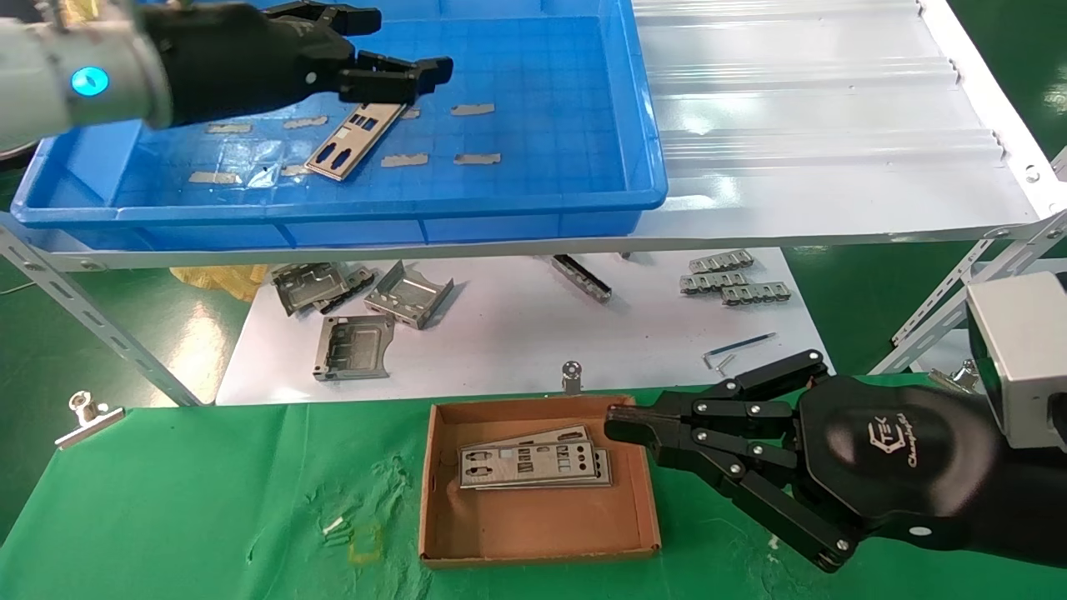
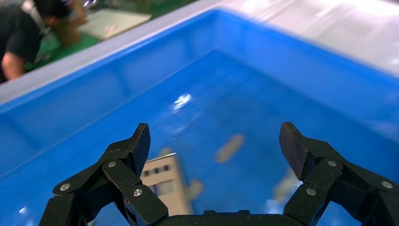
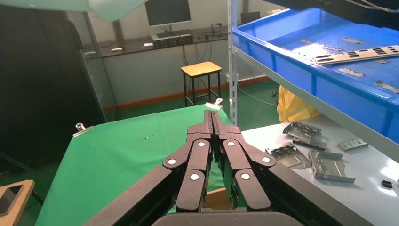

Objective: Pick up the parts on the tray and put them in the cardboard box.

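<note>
One silver part lies flat on the floor of the blue tray. My left gripper hovers open just above its far end, holding nothing. In the left wrist view the part sits below and beside one finger of the left gripper, apart from it. Stacked parts rest in the cardboard box on the green table. My right gripper is shut and empty at the box's right rim, seen again as the right gripper. The right wrist view also shows the tray and its part.
Bent grey brackets and small metal pieces lie on a white sheet under the shelf, with a hex key. A white corrugated panel adjoins the tray. A metal clip grips the cloth's left edge.
</note>
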`<state>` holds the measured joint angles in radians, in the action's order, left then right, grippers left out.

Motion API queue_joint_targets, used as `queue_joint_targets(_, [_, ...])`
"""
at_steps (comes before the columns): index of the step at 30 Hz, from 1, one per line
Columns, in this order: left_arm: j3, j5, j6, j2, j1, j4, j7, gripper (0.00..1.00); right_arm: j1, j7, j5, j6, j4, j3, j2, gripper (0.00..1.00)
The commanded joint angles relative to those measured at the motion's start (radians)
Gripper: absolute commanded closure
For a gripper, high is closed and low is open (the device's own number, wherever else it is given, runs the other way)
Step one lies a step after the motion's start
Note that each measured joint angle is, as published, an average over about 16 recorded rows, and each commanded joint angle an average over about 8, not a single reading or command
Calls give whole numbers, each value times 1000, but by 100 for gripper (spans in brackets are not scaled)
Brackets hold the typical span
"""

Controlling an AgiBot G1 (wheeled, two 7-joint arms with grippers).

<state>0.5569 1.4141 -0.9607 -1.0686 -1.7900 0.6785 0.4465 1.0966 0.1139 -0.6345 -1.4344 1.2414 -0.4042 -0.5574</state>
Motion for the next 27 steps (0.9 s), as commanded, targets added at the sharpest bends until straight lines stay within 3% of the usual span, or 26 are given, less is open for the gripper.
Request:
queue_joint_targets(1, [22,43,27,-44,-45,-90,3,0,0,0,0,0,0,0,0,100])
queue_joint_targets(3, [33,63,37,-76,-76,-178,-3,0,0,0,0,0,0,0,0,95])
queue_joint_targets(11, [41,74,44,-147,-145,-413,-80,0,0,0,0,0,0,0,0,2])
queue_joint_targets(25, [26,55,46,-178,-181,-565,-211,0,0,0,0,0,0,0,0,0])
queue_joint_targets(26, [27,55,45,-180,-184,-573,-215,3,0,0,0,0,0,0,0,0])
queue_joint_targets(27, [27,56,46,-182,-186,-580,-218,15,0,0,0,0,0,0,0,0])
